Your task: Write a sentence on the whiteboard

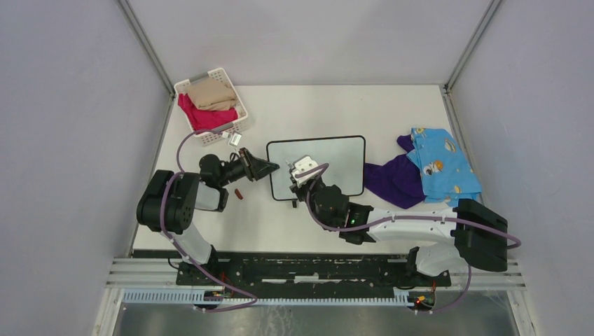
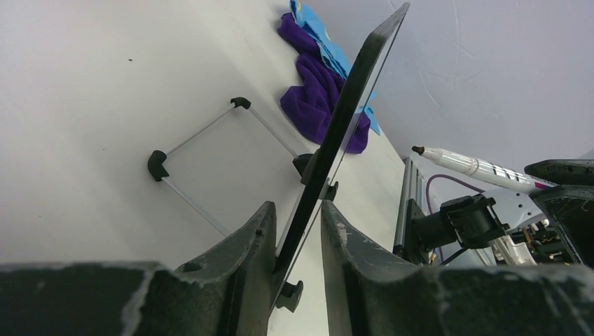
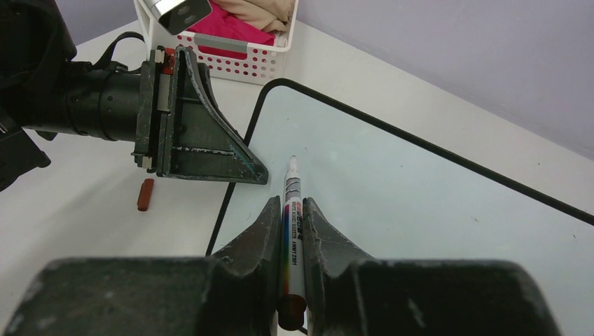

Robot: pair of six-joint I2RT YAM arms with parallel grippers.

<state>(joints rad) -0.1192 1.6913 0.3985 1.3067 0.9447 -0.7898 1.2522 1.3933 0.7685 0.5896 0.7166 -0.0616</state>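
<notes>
**At the table's middle: whiteboard straddled at one end, marker gripped above it**

From above, the white rectangular whiteboard (image 1: 329,164) with its thin black rounded-corner frame lies near the centre of the white table (image 1: 308,112). Its long axis runs left to right. The left gripper (image 1: 274,168) meets its left short edge. The right gripper (image 1: 302,168) hangs over the board's left part. The writing face looks blank. A white slatted plastic basket (image 1: 242,126) of beige and magenta cloth stands at the far left. A crumpled purple cloth (image 1: 392,180) and a blue patterned cloth (image 1: 441,164) lie just off the board's right end. A small red cap (image 1: 239,194) lies near the board's near-left corner.

In the left wrist view the whiteboard (image 2: 350,105) shows edge-on as a dark sliver running away from the camera. The left gripper (image 2: 296,208) has one finger on either side of that edge. A thin gap shows beside one finger, so I cannot tell whether the board is clamped. A grey wire bracket with black corners (image 2: 203,161) shows on the table side of the board. The purple cloth (image 2: 315,98) lies beyond. A white-barrelled marker (image 2: 476,168) with a dark tip points in from the right.

In the right wrist view the right gripper (image 3: 289,204) is clenched on the marker (image 3: 291,189). The marker's tip points away over the whiteboard (image 3: 392,203), whose pale surface bears no marks. The left gripper (image 3: 203,140) sits at the board's edge, with the red cap (image 3: 145,194) beside it and the basket (image 3: 231,59) behind.
</notes>
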